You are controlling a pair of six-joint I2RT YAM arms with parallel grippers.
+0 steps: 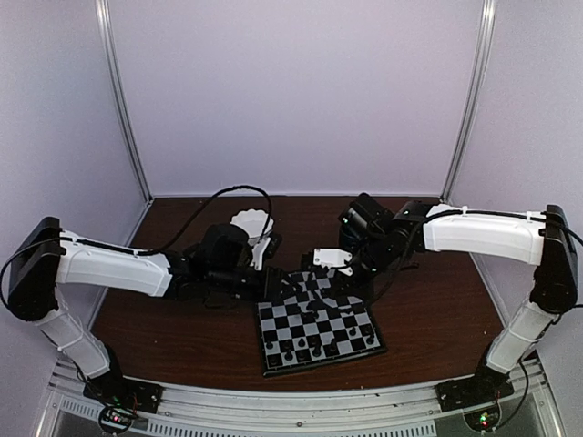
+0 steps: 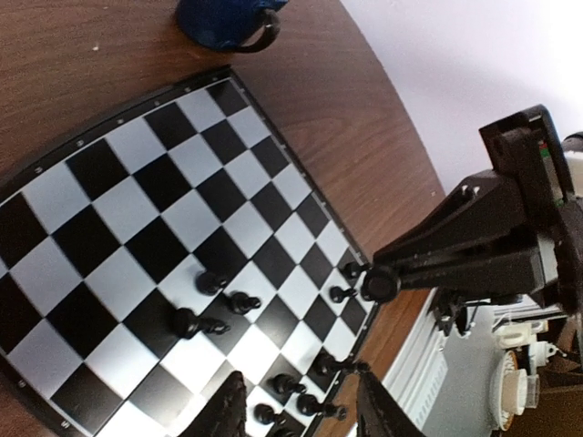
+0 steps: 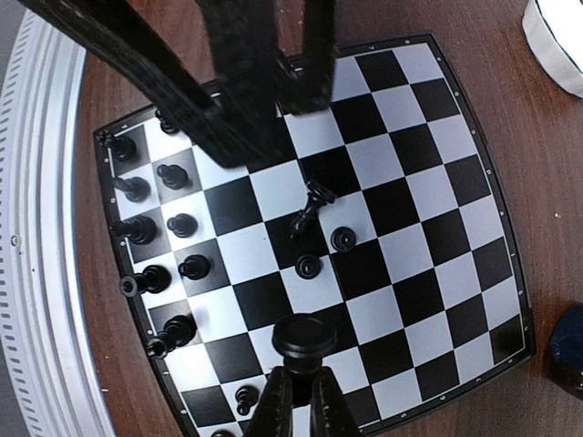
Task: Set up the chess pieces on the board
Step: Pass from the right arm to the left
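The board (image 1: 339, 339) lies near the table's front middle; it also shows in the left wrist view (image 2: 137, 209) and the right wrist view (image 3: 428, 228). Several black chess pieces (image 3: 150, 228) stand along its near edge. Two pawns (image 3: 343, 238) stand mid-board beside a toppled piece (image 3: 310, 209). My right gripper (image 3: 293, 401) is shut on a black chess piece (image 3: 303, 339) and holds it above the board; it also shows in the left wrist view (image 2: 380, 284). My left gripper (image 2: 301, 410) is open and empty over the board's left side.
A dark blue mug (image 2: 228, 18) stands off one far corner of the board, also seen in the right wrist view (image 3: 569, 364). A white scalloped bowl (image 1: 252, 223) stands behind the board's left. The metal rail (image 3: 36, 273) runs along the table's near edge.
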